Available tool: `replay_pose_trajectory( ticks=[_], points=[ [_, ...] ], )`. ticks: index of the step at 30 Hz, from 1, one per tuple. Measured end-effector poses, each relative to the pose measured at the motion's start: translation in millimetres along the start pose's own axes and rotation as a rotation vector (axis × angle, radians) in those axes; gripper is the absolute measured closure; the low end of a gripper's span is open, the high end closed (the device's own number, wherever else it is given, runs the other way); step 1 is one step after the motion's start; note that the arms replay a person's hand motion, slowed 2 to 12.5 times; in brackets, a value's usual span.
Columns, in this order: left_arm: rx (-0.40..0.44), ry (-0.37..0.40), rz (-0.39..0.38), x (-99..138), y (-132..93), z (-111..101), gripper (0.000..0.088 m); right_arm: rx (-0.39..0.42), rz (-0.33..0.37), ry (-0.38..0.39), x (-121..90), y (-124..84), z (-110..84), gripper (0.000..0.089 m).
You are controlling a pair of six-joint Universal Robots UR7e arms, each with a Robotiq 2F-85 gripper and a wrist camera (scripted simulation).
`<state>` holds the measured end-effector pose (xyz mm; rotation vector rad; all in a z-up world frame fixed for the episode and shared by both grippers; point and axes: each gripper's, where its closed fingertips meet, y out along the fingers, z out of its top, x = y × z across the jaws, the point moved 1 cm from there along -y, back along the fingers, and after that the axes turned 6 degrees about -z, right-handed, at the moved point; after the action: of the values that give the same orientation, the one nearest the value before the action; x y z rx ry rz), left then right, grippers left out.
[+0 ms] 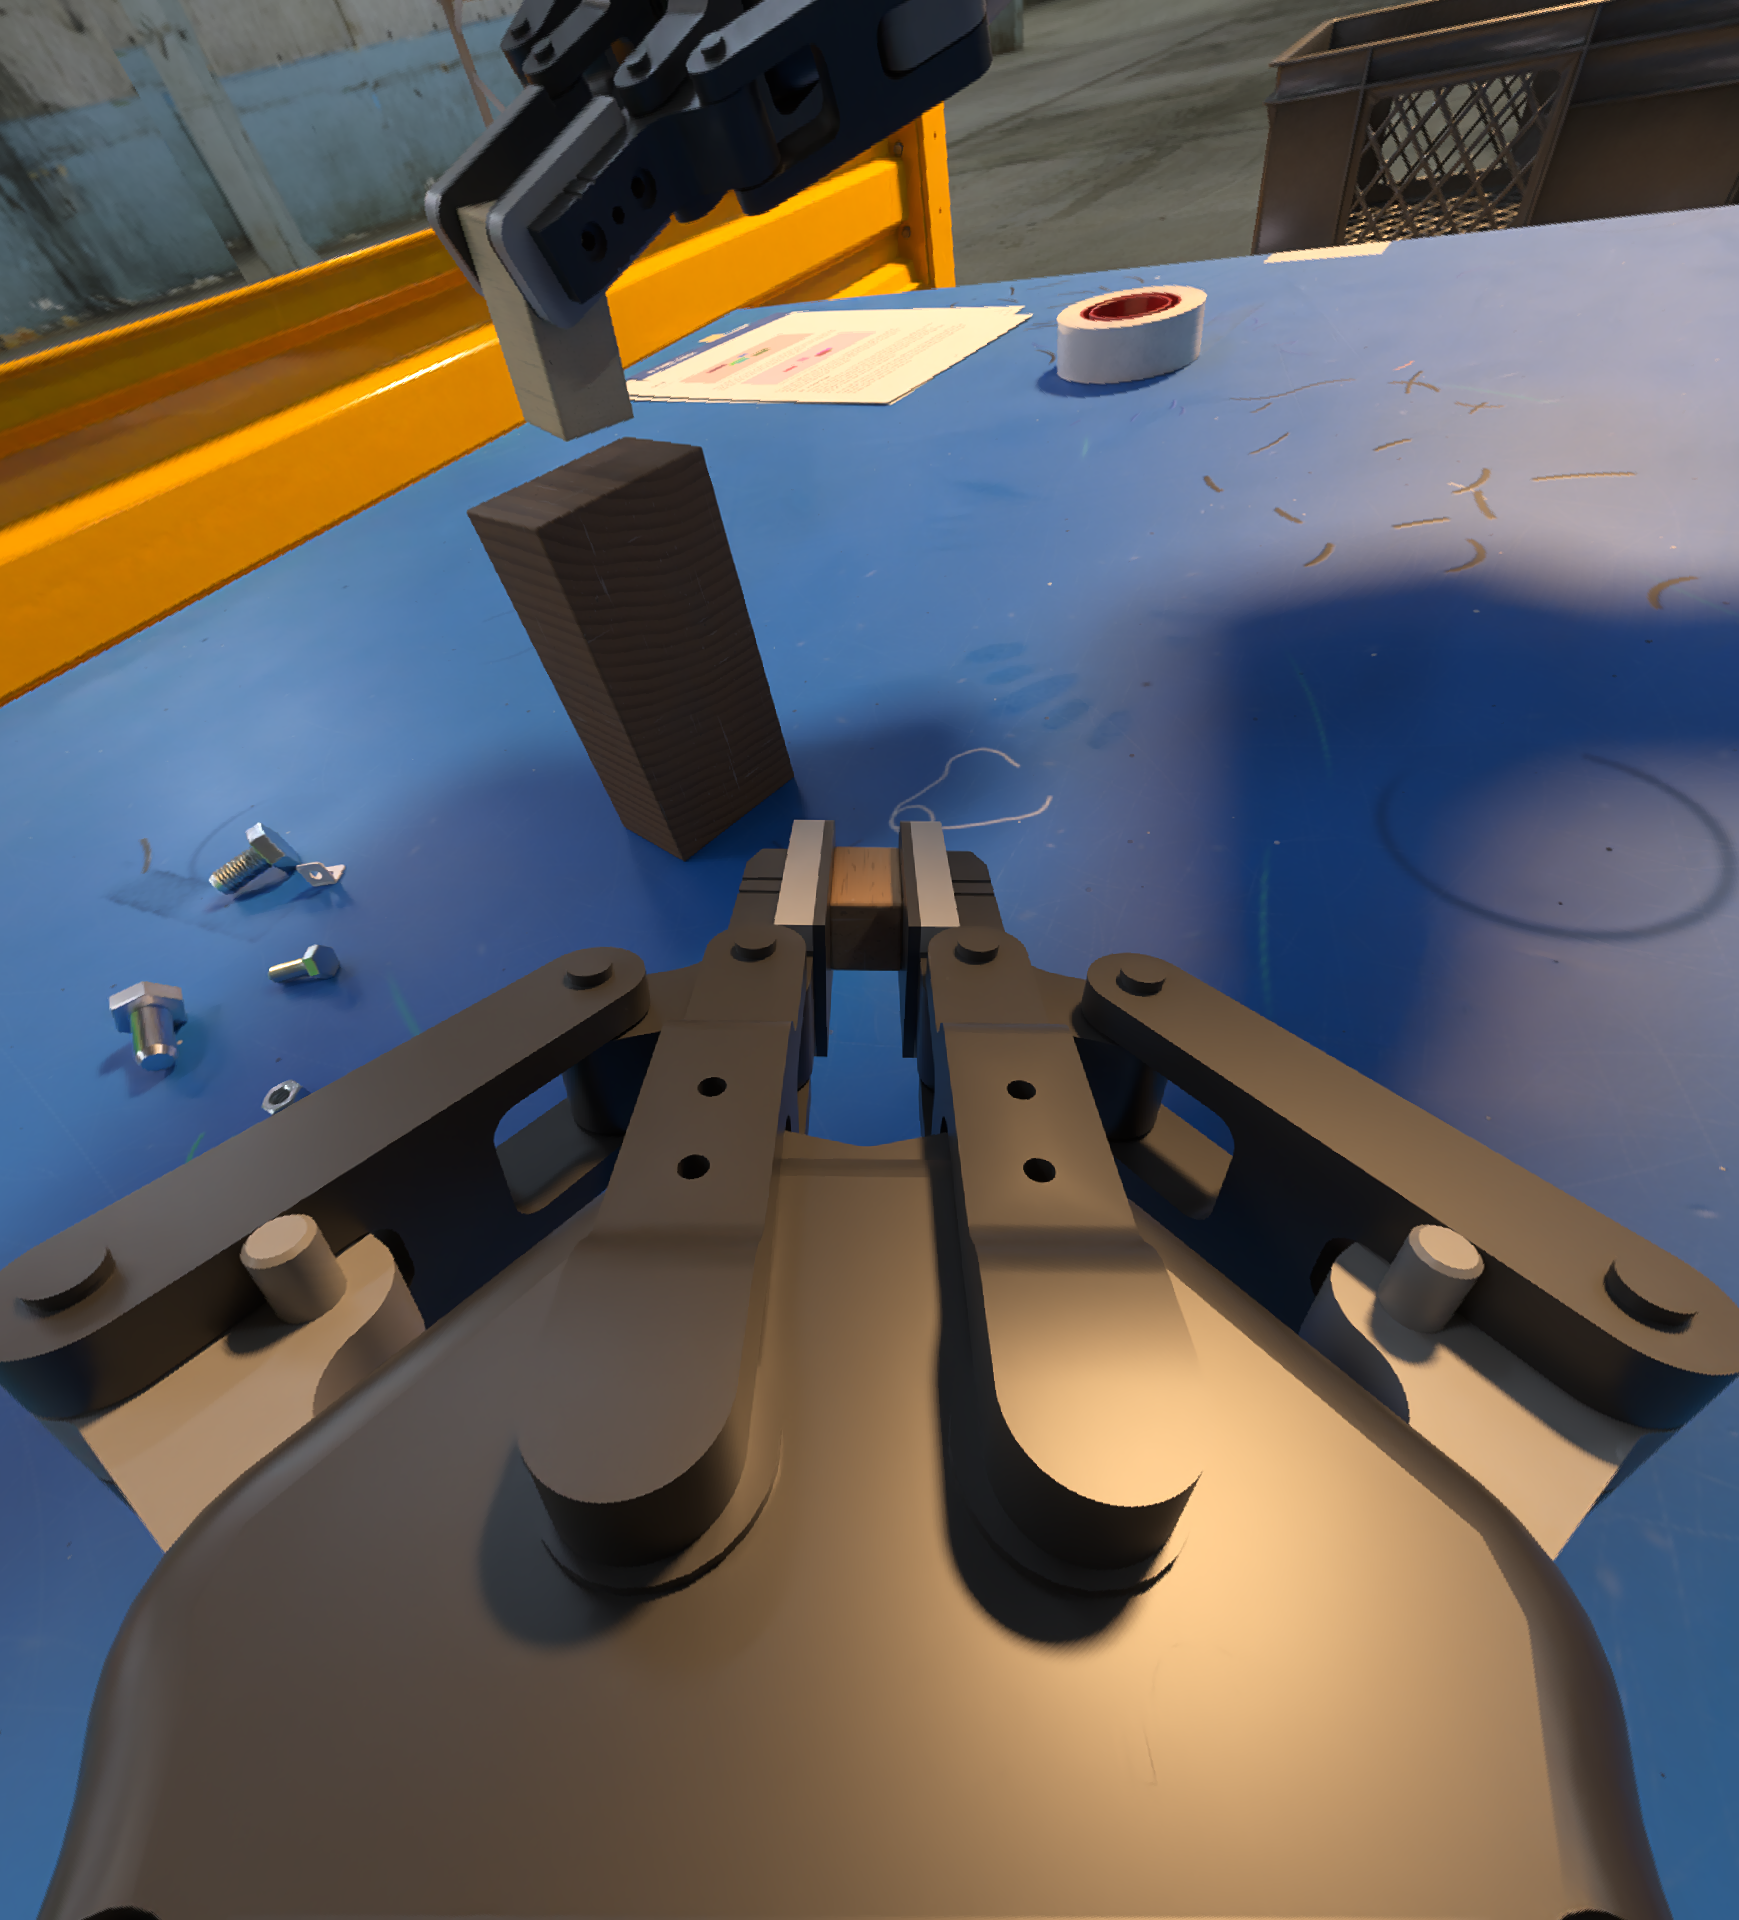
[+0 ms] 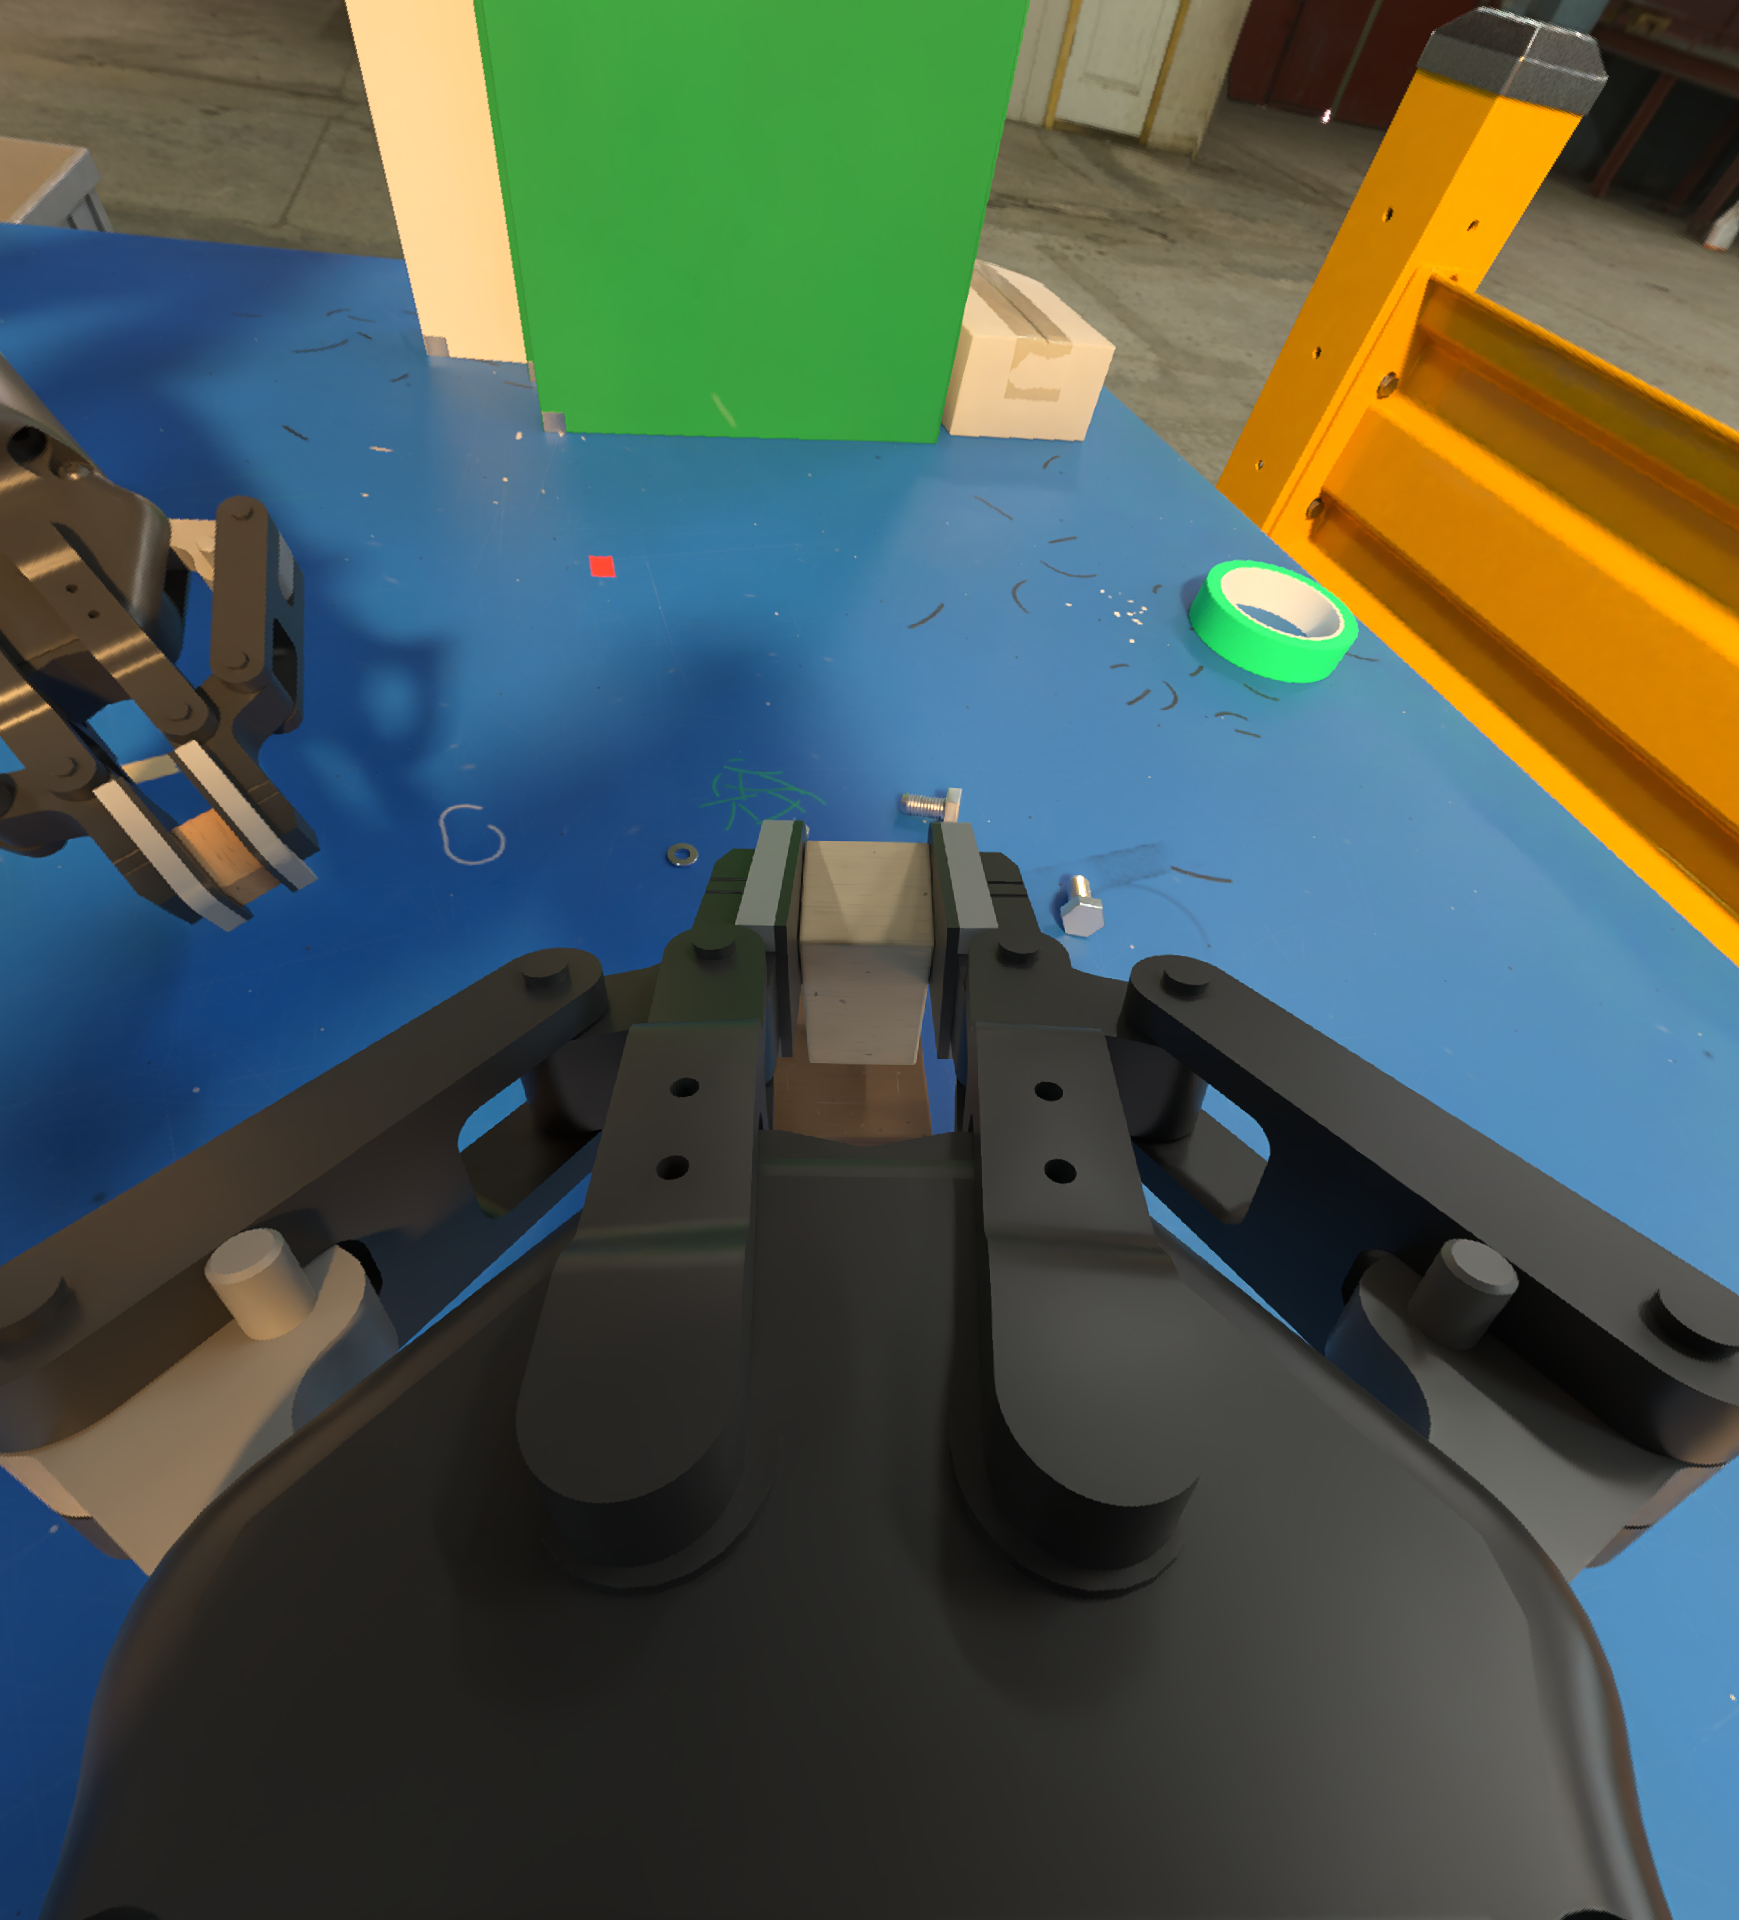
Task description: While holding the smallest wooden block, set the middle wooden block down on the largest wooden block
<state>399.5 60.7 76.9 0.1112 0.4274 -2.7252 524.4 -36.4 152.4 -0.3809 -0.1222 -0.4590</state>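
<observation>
Your left end effector (image 1: 865,883) is clamped on the smallest block, a little reddish-brown wooden cube (image 1: 863,896), pinched between the two pale pads (image 1: 805,873) and held clear of the blue tabletop (image 1: 1260,1039). You can see the same grip from the right wrist view, where the left end effector (image 2: 210,857) sits off to the side with the cube (image 2: 216,847) between its fingers.

Your right end effector (image 2: 865,883) is clamped on the middle block, a pale beige wooden cuboid (image 2: 865,935). From the left wrist view, that right end effector (image 1: 522,249) hangs above the largest block, a tall dark brown wooden cuboid (image 1: 636,644) standing on end on the tabletop. The pale block (image 1: 569,364) is tilted, with its lower end just above the dark block's top face; a thin gap shows between them, so they are not touching. In the right wrist view a brown strip of the dark block (image 2: 849,1101) shows directly beneath the pale one.

Around you on the tabletop lie silver bolts (image 1: 257,862), a white tape roll with a red core (image 1: 1130,332), a printed sheet of paper (image 1: 823,353) and a green tape roll (image 2: 1270,620).
</observation>
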Motion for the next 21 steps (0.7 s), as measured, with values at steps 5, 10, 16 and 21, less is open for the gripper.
replay_pose_trajectory(
  ticks=[5,10,16,21],
  points=[
    [0.0,-0.002,0.0,-0.3,0.1,0.1,0.0774,-0.012,0.005,-0.003,0.5,1.4,-4.5,0.0686],
    [0.001,-0.005,0.001,-0.6,0.0,0.0,0.0774,-0.018,0.009,-0.004,0.7,3.1,-6.4,0.0686],
    [0.001,-0.005,0.001,-0.7,0.0,0.0,0.0774,-0.021,0.013,-0.007,0.3,5.4,-7.3,0.0686],
    [0.0,-0.005,0.001,-0.7,-0.1,-0.1,0.0774,-0.019,0.014,-0.008,-0.1,7.0,-6.8,0.0686]
  ],
)
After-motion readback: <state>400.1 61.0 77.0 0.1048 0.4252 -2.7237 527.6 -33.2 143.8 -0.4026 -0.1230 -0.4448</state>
